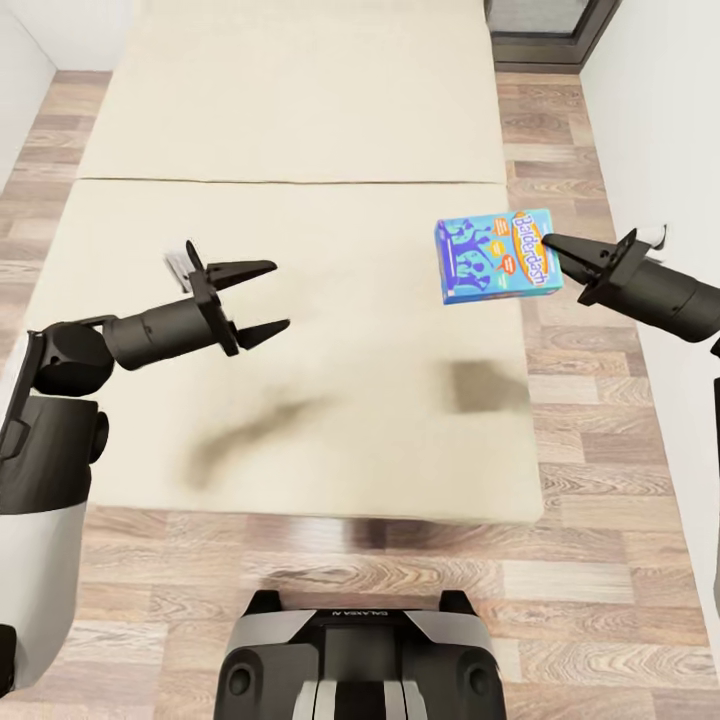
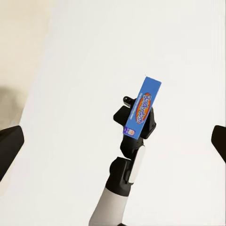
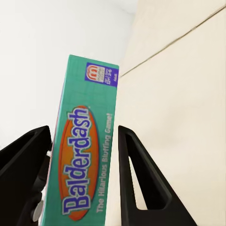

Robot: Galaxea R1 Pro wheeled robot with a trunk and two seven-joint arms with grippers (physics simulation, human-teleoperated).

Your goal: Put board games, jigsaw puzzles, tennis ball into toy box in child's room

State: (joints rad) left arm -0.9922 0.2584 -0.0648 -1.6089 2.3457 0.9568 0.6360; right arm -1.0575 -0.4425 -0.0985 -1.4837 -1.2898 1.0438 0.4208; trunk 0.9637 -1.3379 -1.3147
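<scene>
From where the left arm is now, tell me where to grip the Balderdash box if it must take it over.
Grip the free edge of the Balderdash box, opposite the right gripper, which clamps its title edge. The box hangs flat-faced above the bed, so the open left gripper should probably come from the robot's left, fingers across the thin sides.

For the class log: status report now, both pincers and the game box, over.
Left pincer open, empty, above the bed. Right pincer shut on Balderdash box, lifted off the mattress. Nothing in the way.
</scene>
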